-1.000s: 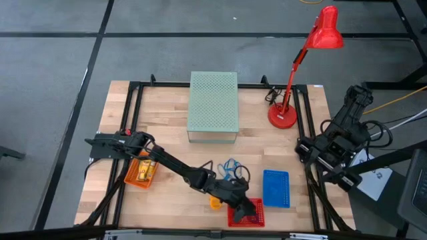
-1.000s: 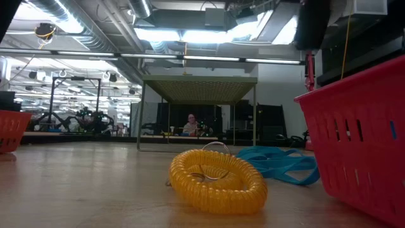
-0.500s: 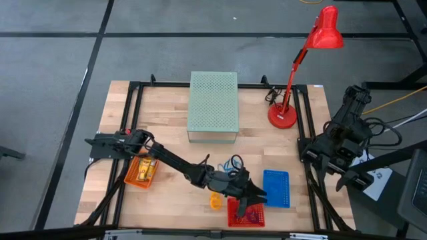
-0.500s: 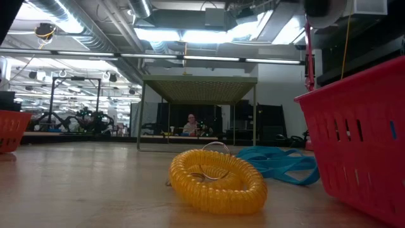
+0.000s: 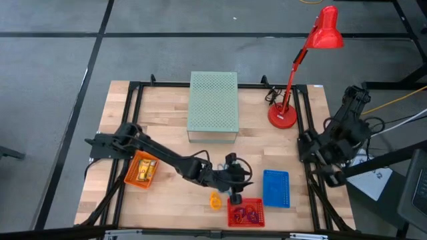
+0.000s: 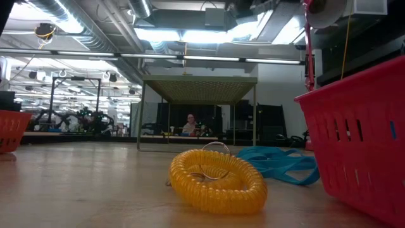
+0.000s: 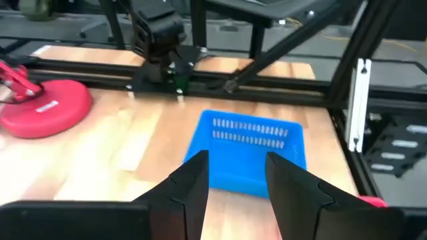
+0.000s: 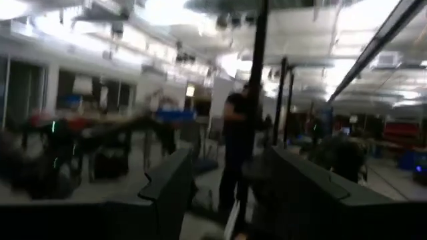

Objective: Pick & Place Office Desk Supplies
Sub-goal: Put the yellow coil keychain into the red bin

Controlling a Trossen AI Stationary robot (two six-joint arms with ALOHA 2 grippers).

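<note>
**Left gripper empty above the red basket; right arm moving by the table's right edge**

Your left gripper (image 5: 235, 190) sits over the front of the table, just behind the red basket (image 5: 245, 214) and beside the blue basket (image 5: 276, 189). In the left wrist view its fingers (image 7: 190, 183) stand parted with nothing between them; past them you see the blue basket (image 7: 253, 152), the lamp's red base (image 7: 45, 108) and the right arm's mount beyond.

Where the supplies lie relative to that gripper:
- Ring-shaped clips (image 5: 248, 215), purple and red, lie inside the red basket, just in front of the gripper.
- Yellow coil ring (image 5: 215, 200) lies on the wood just beside the gripper, touching neither basket. The low view shows it flat on the table (image 6: 218, 178) with a thin metal ring through it.
- Blue loops (image 5: 233, 167) lie in a tangle just behind the gripper, partly under the arm. In the low view they sit behind the yellow coil (image 6: 278, 163).
- Orange basket (image 5: 142, 170) with yellow pieces in it is well apart, back along the arm near its base.

Your right gripper (image 5: 331, 175) hangs by the table's right edge, well apart from all supplies. In the right wrist view its fingers (image 8: 175, 183) are spread, empty, pointing out at the room.

Green perforated box (image 5: 213, 105) and red lamp (image 5: 293, 70) stand at the back of the table.
</note>
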